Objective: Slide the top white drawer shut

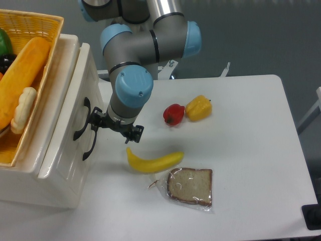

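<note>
A yellow banana [154, 161] lies near the middle of a white table [251, 165]. Just beside it, toward the front edge, sits a slice of bread in clear wrap [190, 187]. Toward the back edge, a red pepper [173, 114] touches a yellow pepper [198, 108]. At the left edge, a yellow wicker basket [35, 30] holds a baguette [22, 75].

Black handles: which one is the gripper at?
The upper handle, on the top drawer. The gripper is level with it; the lower handle sits below.

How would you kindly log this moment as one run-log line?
phase: closing push | claw: at top white drawer front | drawer: nearly shut | banana: on table, clear of claw
</note>
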`<state>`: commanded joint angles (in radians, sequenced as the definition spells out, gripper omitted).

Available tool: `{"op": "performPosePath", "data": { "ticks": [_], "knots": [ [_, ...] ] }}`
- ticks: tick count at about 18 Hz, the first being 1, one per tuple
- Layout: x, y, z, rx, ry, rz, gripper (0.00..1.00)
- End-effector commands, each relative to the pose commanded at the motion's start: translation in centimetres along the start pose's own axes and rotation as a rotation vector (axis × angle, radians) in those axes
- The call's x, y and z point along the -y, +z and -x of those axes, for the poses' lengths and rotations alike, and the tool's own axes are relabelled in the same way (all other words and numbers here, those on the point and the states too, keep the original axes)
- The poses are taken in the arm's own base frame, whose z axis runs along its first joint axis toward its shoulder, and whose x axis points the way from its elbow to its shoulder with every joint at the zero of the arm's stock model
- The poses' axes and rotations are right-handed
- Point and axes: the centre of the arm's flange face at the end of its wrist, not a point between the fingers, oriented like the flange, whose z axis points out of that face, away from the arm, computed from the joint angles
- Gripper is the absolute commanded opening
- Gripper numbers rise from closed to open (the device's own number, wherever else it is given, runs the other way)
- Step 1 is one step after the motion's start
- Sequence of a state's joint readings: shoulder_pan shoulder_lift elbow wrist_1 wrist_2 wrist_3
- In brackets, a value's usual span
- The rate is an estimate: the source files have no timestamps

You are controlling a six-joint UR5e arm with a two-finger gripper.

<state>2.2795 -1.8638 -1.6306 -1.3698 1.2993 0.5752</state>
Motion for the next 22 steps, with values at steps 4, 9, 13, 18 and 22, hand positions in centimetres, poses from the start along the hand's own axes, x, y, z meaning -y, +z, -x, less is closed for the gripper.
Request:
{"op": "performPosePath", "data": {
  "ticks": [4,9,13,18,22],
  "knots": [
    [-0.1,-0.6,0.7,0.009,-0.003,-0.006,1.00],
    [-1.0,-2.6,3.6,0.041,-0.027,-0.031,1.00],
    [-2.6,-5.9,6.8,0.106,0.031,-0.044,1.00],
    [-7.3,-10.2,11.7,0.223,0.132,-0.005,1.00],
    [-11.5,-13.4,15.3,0.286,0.213,0.033,1.00]
  ]
}}
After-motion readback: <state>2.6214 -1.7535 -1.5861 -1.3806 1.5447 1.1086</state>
